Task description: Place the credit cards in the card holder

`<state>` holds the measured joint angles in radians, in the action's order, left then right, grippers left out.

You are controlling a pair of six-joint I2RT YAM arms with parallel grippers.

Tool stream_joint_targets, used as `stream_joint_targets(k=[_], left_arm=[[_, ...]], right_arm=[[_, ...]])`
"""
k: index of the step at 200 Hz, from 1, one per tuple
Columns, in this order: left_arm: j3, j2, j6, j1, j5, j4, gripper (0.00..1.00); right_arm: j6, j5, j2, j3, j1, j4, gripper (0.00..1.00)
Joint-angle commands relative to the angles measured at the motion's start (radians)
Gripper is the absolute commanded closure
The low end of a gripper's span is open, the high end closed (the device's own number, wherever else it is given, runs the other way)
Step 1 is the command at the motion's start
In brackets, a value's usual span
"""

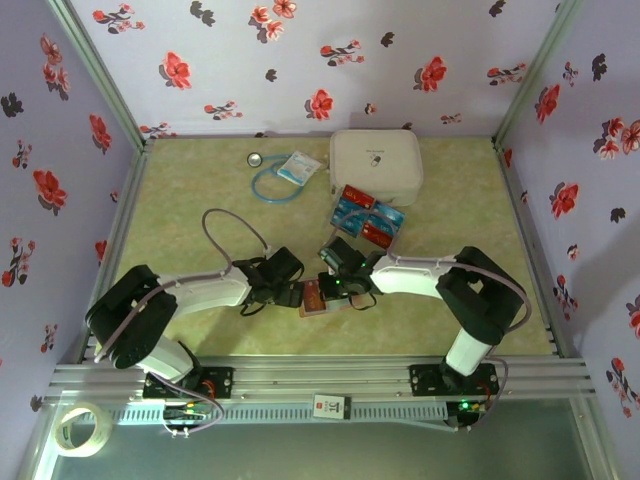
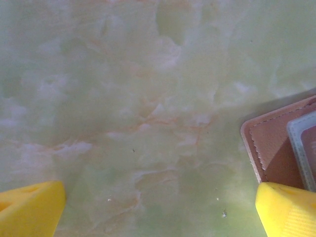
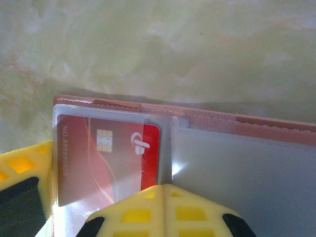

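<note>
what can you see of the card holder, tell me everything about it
The card holder is a pinkish-brown, leather-like wallet with stitched edges, lying open and flat on the green marbled table. Clear plastic sleeves line its inside, and a red card with a chip is part-way into one. The shut right gripper is over it beside that card. The open left gripper has one fingertip at a corner.
</note>
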<state>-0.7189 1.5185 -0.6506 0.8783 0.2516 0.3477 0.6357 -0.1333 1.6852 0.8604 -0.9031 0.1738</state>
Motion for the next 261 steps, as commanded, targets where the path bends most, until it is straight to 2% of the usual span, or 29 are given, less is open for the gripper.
stream_joint_targets(k=[1,74,150,187,229,261], left_arm=[[0.033,-0.003,0.009,-0.020,0.005,0.007,0.00],[0.048,-0.147,0.047,-0.112,0.008,0.082,0.00],[0.051,-0.175,0.039,-0.121,-0.014,0.094,0.00],[0.057,-0.157,0.019,-0.105,-0.040,0.061,0.00],[0.034,-0.115,-0.009,-0.048,-0.041,0.043,0.00],[0.044,-0.117,-0.042,-0.006,-0.034,0.031,0.00]], right_arm=[[0.012,-0.028,0.026,0.017,-0.026,-0.006,0.98],[-0.004,0.010,-0.051,0.021,-0.025,0.050,0.93],[-0.018,0.044,-0.129,-0.009,0.000,0.084,0.86],[-0.018,0.041,-0.189,-0.068,0.061,0.080,0.85],[-0.022,0.014,-0.281,-0.147,0.151,0.085,0.73],[-0.019,-0.002,-0.336,-0.195,0.175,0.086,0.68]])
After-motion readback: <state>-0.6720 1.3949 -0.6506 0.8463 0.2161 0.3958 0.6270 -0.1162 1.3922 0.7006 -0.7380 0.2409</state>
